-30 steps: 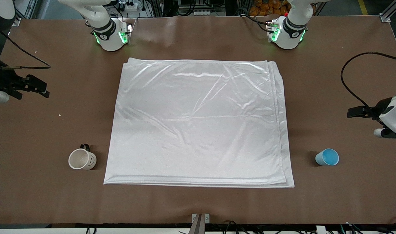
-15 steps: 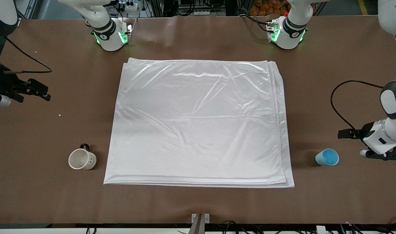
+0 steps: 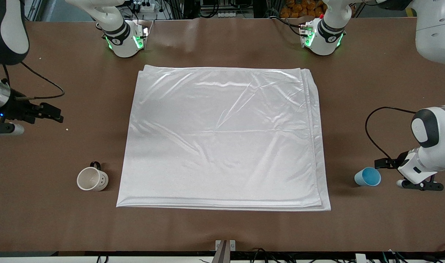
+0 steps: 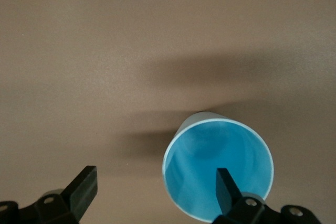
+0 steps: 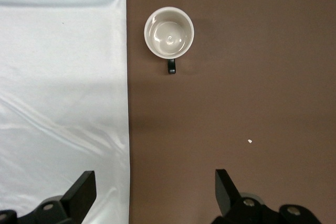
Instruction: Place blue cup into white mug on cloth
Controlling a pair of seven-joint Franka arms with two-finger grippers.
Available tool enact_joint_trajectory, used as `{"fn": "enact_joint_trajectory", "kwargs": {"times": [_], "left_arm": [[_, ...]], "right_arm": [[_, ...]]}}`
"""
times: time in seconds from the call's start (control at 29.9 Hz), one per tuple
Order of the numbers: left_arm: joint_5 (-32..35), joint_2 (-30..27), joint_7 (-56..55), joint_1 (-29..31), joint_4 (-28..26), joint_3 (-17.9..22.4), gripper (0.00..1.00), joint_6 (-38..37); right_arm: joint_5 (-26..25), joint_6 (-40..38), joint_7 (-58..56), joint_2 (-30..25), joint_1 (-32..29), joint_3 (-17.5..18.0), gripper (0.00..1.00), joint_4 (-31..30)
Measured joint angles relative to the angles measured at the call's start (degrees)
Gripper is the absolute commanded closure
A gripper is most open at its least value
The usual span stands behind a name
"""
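Approach stage, nothing grasped. I read the step in hand as the reach for the blue cup (image 3: 367, 176), a smooth, handleless, tapered cup, brighter blue inside, standing upright on the bare brown table (image 3: 222, 230) toward the left arm's end, apart from the cloth's edge. My left gripper (image 4: 155, 187) hangs just beside and above the cup with its jaws wide apart; in the left wrist view one finger (image 4: 227, 184) shows over the cup's mouth and the other over bare table, so the cup is not yet centred between them. The next move, as I judge it, calls for shifting sideways until the fingers straddle the wall, then lowering and closing gently on the thin rim.

The white mug (image 3: 92, 179), off-white, cylindrical, with a small black handle, stands on the table just beside the cloth (image 3: 222, 138), toward the right arm's end. The cloth is a shiny, lightly wrinkled, layered white sheet, bare of objects.

My right gripper (image 5: 153, 192) is moving, jaws spread, over bare table farther from the front camera than the mug.
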Motion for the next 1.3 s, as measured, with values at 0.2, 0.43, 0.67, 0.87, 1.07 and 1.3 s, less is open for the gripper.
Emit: {"fn": "enact_joint_trajectory", "kwargs": {"times": [0.2,0.43,0.67,0.87,1.07,1.3], "left_arm": [[0.0,0.98,0.0,0.0,0.04,0.01,0.09,1.47],[0.0,1.92,0.0,-0.01,0.07,0.01,0.99,2.01],[0.0,1.95,0.0,0.19,0.33,0.18,1.0,2.1],[0.0,1.96,0.0,0.63,0.39,0.22,1.0,2.1],[-0.01,1.71,0.0,0.45,0.95,0.06,1.0,2.08],[-0.01,1.68,0.0,0.31,1.36,-0.08,1.0,2.11]], "right_arm": [[0.0,5.02,0.0,3.41,0.0,0.01,0.01,-0.15],[0.0,11.8,-0.01,7.56,0.01,0.04,0.09,-0.22],[0.01,17.23,-0.01,11.02,0.1,0.23,0.19,-0.23],[0.01,19.84,-0.01,13.04,0.27,0.27,0.31,-0.23],[0.01,21.41,-0.01,13.99,0.32,0.29,0.38,-0.21],[0.01,23.17,-0.02,15.01,0.32,0.29,0.49,-0.02]]}}
